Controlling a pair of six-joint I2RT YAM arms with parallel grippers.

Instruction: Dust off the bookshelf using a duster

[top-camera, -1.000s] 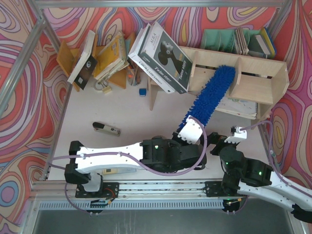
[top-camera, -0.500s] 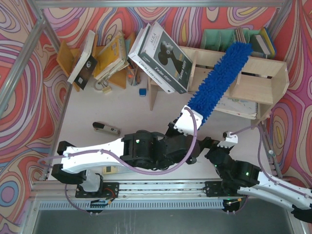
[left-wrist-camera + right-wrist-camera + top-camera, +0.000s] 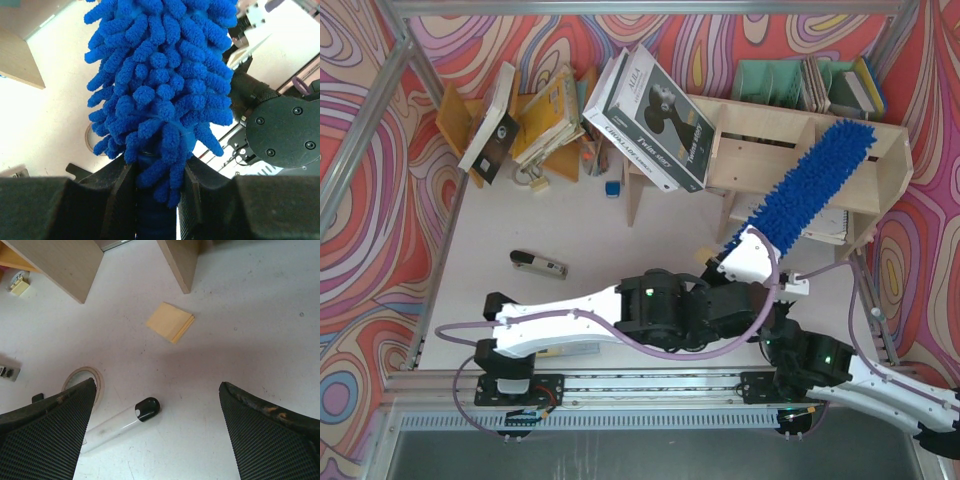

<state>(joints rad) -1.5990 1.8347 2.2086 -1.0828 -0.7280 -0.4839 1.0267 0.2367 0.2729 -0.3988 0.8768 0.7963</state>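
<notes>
The left gripper (image 3: 155,187) is clamped on the handle of the long fluffy bright blue microfibre duster (image 3: 810,185), which slants across the right end of the low 2-tier light plywood bookshelf (image 3: 750,118). The right gripper (image 3: 157,415) hangs wide apart above the white table (image 3: 240,340), holding nothing

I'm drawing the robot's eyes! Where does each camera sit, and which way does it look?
Top: above, behind the arms, looking down on bookshelf and duster; both arms show.
Left wrist: looks along the duster; shut left pincer shows.
Right wrist: looks down at table and clear tube with a black cap; open right pincer shows.
Shared: top and left wrist see the duster.
</notes>
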